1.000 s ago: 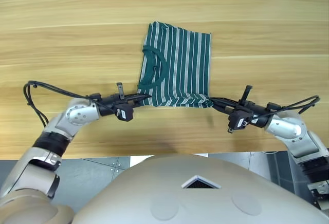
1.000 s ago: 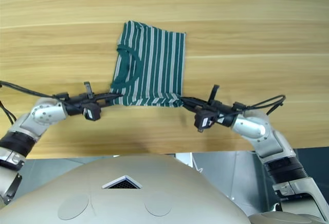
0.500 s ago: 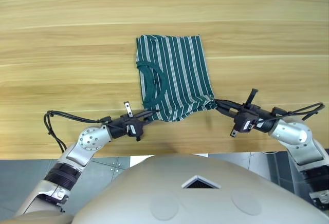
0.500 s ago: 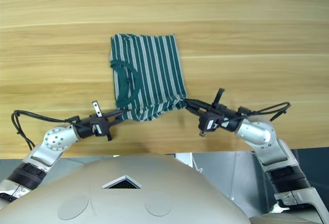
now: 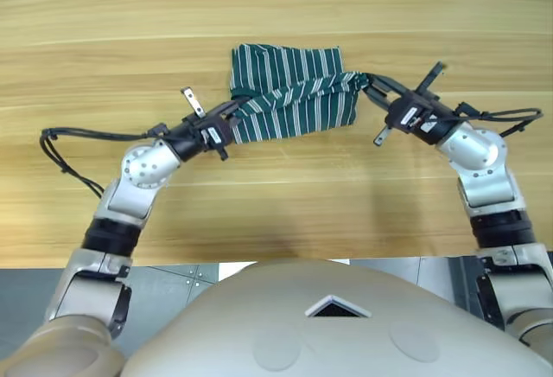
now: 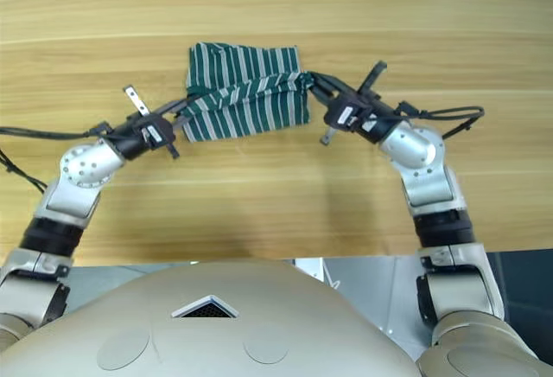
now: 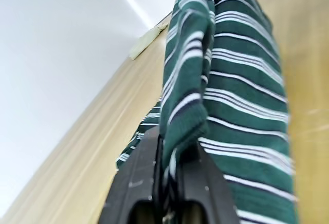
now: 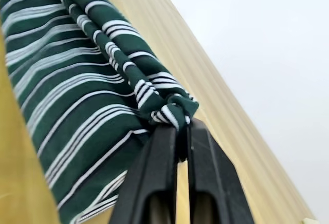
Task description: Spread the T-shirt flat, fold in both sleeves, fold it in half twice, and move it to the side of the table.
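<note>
Your left gripper (image 5: pixel 239 104) is pinched tight on one corner of the green and white striped cotton T-shirt (image 5: pixel 294 93). Your right gripper (image 5: pixel 367 83) is pinched tight on the other corner. The shirt sits near the middle of the light wooden table (image 5: pixel 259 14), with its held edge lifted just above the table. I think you are folding it in half. Carry both corners across at the same height. Line them up with the edge lying on the table, then lower them and let go together.
</note>
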`<action>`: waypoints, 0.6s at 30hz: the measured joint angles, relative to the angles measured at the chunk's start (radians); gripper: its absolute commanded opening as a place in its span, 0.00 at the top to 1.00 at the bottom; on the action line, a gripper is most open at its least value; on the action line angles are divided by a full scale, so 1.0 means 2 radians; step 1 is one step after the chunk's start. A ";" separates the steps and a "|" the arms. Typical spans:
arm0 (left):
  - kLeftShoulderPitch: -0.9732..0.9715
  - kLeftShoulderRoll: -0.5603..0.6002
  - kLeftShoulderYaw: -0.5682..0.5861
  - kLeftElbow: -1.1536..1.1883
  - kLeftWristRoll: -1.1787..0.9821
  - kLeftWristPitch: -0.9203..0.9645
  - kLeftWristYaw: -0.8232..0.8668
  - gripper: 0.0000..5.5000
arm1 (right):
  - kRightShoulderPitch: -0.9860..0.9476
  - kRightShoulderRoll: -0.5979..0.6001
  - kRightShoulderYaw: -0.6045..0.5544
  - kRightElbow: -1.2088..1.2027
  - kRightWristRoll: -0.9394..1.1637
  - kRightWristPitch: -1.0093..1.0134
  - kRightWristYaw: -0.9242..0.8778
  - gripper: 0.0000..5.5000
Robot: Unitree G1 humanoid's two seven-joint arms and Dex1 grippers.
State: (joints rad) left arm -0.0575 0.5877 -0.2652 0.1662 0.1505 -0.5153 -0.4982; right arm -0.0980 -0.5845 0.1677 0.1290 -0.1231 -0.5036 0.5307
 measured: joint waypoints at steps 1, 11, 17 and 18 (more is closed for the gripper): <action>-0.016 -0.002 0.000 0.013 0.001 0.002 -0.006 0.98 | -0.009 0.007 0.000 0.010 -0.009 0.003 -0.005 0.99; -0.177 -0.037 -0.012 0.217 0.031 -0.026 -0.029 0.98 | -0.097 0.061 0.019 0.116 -0.069 0.028 -0.058 0.99; -0.235 -0.069 -0.019 0.345 0.051 -0.062 -0.015 0.98 | -0.130 0.077 0.029 0.170 -0.087 0.026 -0.075 0.85; -0.243 -0.074 -0.020 0.367 0.052 -0.069 -0.014 0.98 | -0.134 0.081 0.030 0.178 -0.089 0.025 -0.080 0.82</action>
State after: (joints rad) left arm -0.5444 0.4391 -0.3048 0.9006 0.2536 -0.6528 -0.5268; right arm -0.3653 -0.4233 0.2281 0.4844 -0.3004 -0.4546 0.3712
